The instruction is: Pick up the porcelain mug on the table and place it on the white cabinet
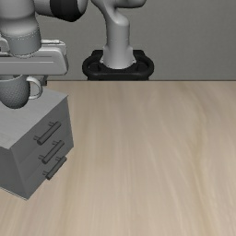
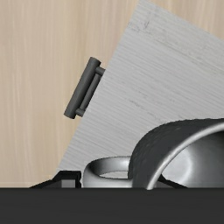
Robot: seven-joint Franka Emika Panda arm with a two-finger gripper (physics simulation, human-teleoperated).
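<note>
The porcelain mug (image 2: 179, 150) hangs close under my hand, its pale rim and handle standing large against the white cabinet's top (image 2: 166, 79). My gripper (image 2: 112, 205) is shut on the mug, holding it above the cabinet. In the exterior view the mug's white handle (image 1: 35, 88) peeks out beside my wrist, over the cabinet (image 1: 37, 138) at the exterior view's left. Most of the mug shows below my hand there.
The cabinet has three drawers with dark handles (image 1: 51, 152); one handle (image 2: 85, 86) shows past the top's edge. The wooden table (image 1: 147, 157) stretches to the exterior view's right. The robot's base (image 1: 118, 64) stands at the far side.
</note>
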